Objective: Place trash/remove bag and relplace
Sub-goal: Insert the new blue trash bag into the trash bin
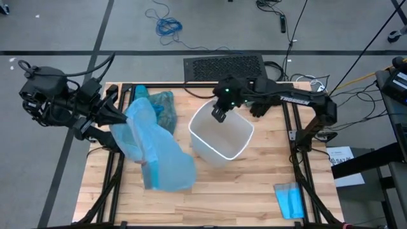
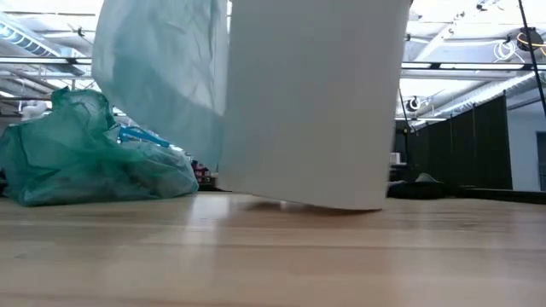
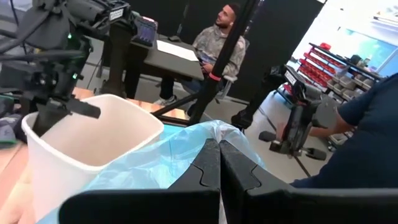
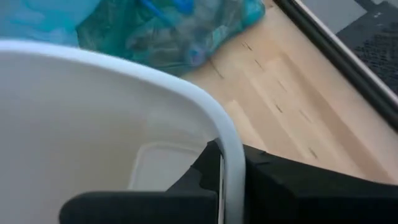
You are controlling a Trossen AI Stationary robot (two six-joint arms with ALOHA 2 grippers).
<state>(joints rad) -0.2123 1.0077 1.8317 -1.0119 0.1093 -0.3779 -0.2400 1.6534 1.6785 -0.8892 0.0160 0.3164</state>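
Relining step: right gripper (image 1: 219, 114) jaws clamp the bin (image 1: 222, 137) rim; left gripper (image 1: 121, 117) jaws (closed) hold the pale blue bag (image 1: 159, 159) beside it; next, bag over rim.

A pale wooden bench (image 1: 210, 184) of butcher-block planks carries everything, with black frame rails running along its left and right sides. At its far left lies the teal-green bag (image 1: 160, 108), bunched and full, and just beside it a paler sky-blue plastic bag (image 1: 156, 149) spreads from the left edge toward the near middle. A white bin (image 1: 222, 135) stands tilted around the middle, and a small folded blue sheet (image 1: 290, 200) lies flat at the near right corner.
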